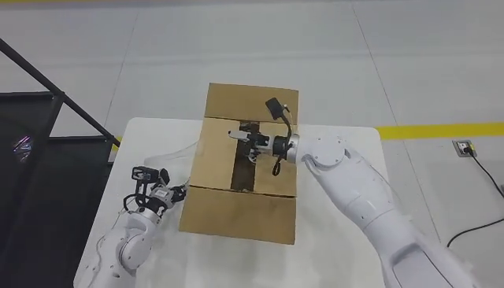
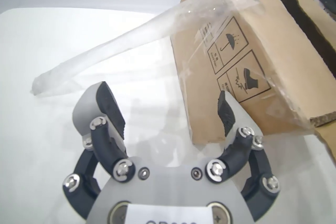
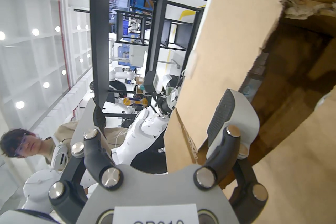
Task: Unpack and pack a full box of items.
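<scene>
A brown cardboard box (image 1: 250,209) stands mid-surface, long axis running 12 to 6 o'clock, top flaps parted. The right gripper (image 1: 239,137) hangs over the opening, jaws apart astride a flap edge. The left gripper (image 1: 178,192), jaws apart and empty, is beside the box at 8 o'clock above the white surface (image 1: 339,241). Grey floor with a yellow line (image 1: 441,131) lies beyond.

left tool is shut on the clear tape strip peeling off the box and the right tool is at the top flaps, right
Not quite. The left wrist view shows the left tool open, not touching the clear tape strip. The strip does peel off the box, and the right tool is at the top flaps.
</scene>
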